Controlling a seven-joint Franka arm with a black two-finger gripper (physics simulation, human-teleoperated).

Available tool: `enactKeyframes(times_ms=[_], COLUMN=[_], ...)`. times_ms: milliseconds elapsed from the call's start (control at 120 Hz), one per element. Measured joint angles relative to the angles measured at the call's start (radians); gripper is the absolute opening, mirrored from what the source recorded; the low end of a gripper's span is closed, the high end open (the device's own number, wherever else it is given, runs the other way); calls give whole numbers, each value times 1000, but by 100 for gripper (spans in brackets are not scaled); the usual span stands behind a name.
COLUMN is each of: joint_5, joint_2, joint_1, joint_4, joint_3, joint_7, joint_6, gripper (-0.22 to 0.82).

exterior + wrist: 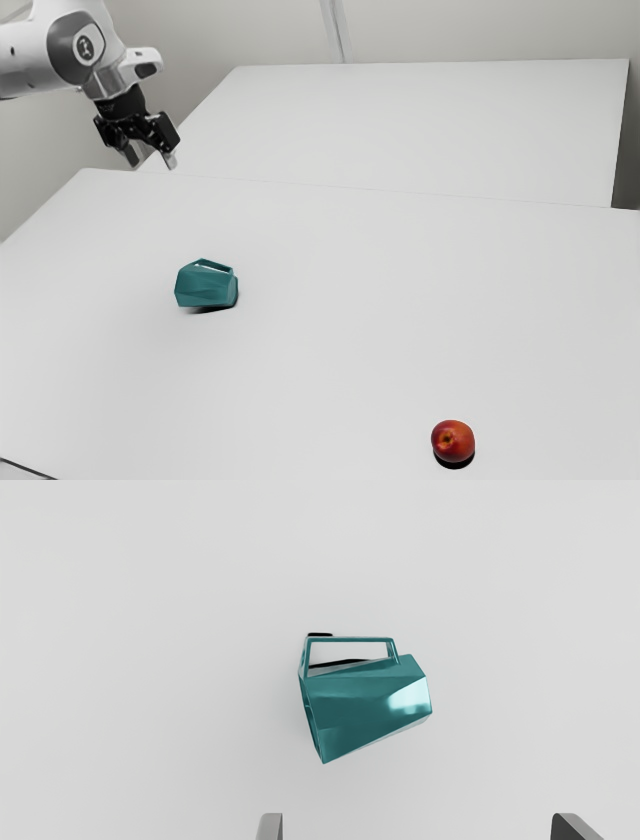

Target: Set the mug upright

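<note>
The tool (152,158) is raised above the counter (390,300), its fingers (270,827) spread wide with nothing held between them. Risk nearest the tool: if the descent is misaligned, a fingertip may strike the handle (350,639) or push the mug (367,695) instead of straddling it. The mug's tapered, faceted body may twist or slip if clamped off-centre. Insufficient rotation before release would set it down on an edge, causing it to topple.

Location: the mug lies on its side on the counter, lower than the tool and well apart from it, toward the exterior view's left. In the wrist view it is ahead of the fingertips, handle on the side away from them.

Farthest out, the apple (453,440) is well apart from the mug; collision is unlikely.
</note>
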Motion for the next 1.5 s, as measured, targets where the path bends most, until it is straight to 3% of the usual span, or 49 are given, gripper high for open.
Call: enactKeyframes(times_ms=[133,242,433,550,700,917,1200,1500], joint_5=[0,-5,-61,-290,-617,-901,-1094,-1209], joint_2=[-11,-83,-287,-316,-241,-103,-11,14], joint_1=[8,8,96,188,236,291,308,291], joint_4=[-35,-149,-510,-661,-709,-711,-715,-786], joint_3=[9,31,42,48,78,79,52,38], joint_7=[10,16,27,114,337,712,1151,1473], joint_6=[19,60,303,444,543,563,511,488], gripper=[58,58,58,58,58,58,57,56])
